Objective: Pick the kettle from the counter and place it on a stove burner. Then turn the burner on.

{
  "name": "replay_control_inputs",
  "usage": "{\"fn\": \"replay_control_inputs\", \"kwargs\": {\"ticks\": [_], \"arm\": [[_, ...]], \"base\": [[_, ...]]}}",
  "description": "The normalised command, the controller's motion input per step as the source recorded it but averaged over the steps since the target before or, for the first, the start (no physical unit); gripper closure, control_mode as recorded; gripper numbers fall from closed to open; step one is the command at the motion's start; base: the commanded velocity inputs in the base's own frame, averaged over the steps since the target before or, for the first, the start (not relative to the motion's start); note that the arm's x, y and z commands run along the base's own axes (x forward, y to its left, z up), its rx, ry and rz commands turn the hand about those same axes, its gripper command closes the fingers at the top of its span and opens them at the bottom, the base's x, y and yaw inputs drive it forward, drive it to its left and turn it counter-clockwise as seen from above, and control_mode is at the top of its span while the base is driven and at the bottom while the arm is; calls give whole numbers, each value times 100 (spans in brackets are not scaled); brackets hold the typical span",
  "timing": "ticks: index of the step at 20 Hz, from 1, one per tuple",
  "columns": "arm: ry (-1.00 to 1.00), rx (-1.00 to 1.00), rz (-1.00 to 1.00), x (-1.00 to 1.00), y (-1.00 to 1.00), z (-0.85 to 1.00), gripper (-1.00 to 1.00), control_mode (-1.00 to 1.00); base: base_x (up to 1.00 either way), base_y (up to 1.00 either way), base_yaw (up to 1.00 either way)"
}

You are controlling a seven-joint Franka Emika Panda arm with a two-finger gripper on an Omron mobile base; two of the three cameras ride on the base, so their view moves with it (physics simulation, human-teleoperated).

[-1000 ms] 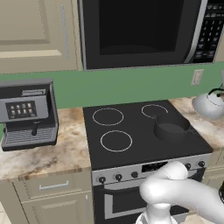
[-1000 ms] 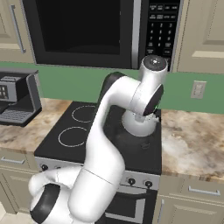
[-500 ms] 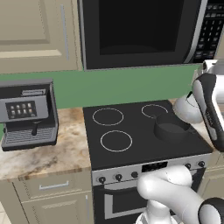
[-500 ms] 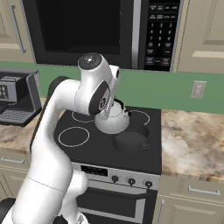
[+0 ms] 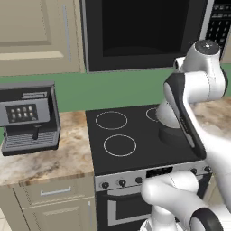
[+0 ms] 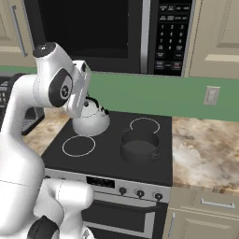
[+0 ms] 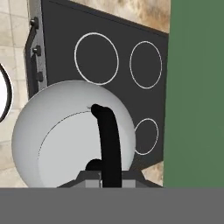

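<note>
**A:** Where do you see the kettle (image 6: 90, 120) at this moment?

**B:** You can find it in the right base view, above the black cooktop (image 6: 112, 150), over the left of the rear part of the glass and just beside the white forearm. In the left base view the kettle (image 5: 168, 115) is partly hidden behind the arm, near the dark pot (image 5: 176, 135). Whether its base touches the glass or hangs a little above it, you cannot tell from these pictures.

**A:** And the fingers?

**B:** In the hand view you look down on the silvery dome (image 7: 65, 131), and the thin dark handle (image 7: 108, 144) runs up from the gripper (image 7: 109, 177) at the bottom edge. The fingers are clenched on that handle, so the kettle hangs from them.

**A:** Which stove burner is close?

**B:** In the right base view you see a large white circle (image 6: 78, 145) in front of the kettle on the left side, and another one (image 6: 144, 125) at the back right, behind the pot (image 6: 138, 146). The kettle is behind the first, not centred on either.

**A:** What stands on the counter?

**B:** On the counter (image 5: 49, 158) to the left of the cooktop you see a grey coffee machine (image 5: 29, 116). The knobs (image 6: 140, 193) are in a row on the front panel.
</note>
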Motion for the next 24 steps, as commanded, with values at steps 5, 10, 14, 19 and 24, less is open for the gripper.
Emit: {"fn": "replay_control_inputs", "kwargs": {"ticks": [5,10,14,19,24], "arm": [[10,-1,7,0,100,-4,100,-100],[0,0,5,0,83,-25,100,-100],[-2,0,4,-12,63,-36,100,-100],[-9,0,3,-14,43,-36,100,-100],[-3,0,1,0,25,-25,100,-100]], "base": [[0,0,0],[0,0,0],[0,0,0],[0,0,0],[0,0,0]]}}
